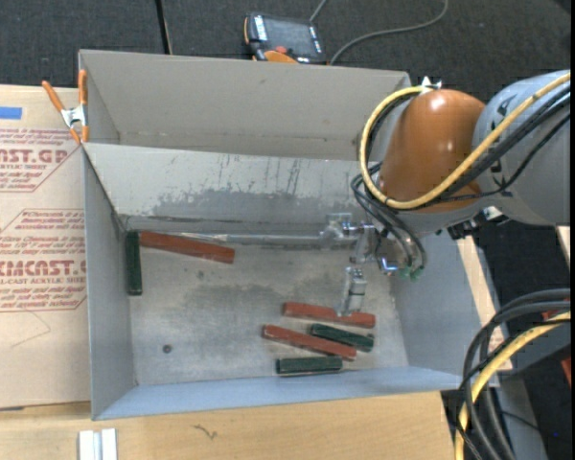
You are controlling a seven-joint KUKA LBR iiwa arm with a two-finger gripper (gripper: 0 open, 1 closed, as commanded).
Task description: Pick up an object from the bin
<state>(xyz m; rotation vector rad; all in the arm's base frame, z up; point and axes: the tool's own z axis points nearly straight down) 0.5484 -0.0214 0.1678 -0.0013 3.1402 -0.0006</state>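
- Grey metal bin (220,190) with sloping walls and a scuffed floor. Six flat sticks in all: two by the left wall, four clustered toward the near right corner.
- Arm (527,161) with orange cover and yellow cables, in over the right wall.
- Long red-brown stick (187,247) slanting off the far left corner, one end just beside the dark green stick (132,263) along the left wall. Both well apart from the gripper.
- Gripper (351,305) pointing down at the right end of the red-brown stick (316,310), the cluster's farthest from the near edge. Touching or just above: hard to say. Released or clenched: cannot tell from here.
- Rest of the cluster, toward the near edge: second red-brown stick (305,339), a short dark green stick (343,337) at its right end, and a last dark green stick (309,365) nearest the near edge.
- Handling, as a judgement: probably light, stiff and smooth-faced. Thin and flat on the floor, so little to get under. Best pinched across the narrow width, near the middle; taken at the very end, likely to pivot or droop. Neighbours close alongside, so easy to nudge.
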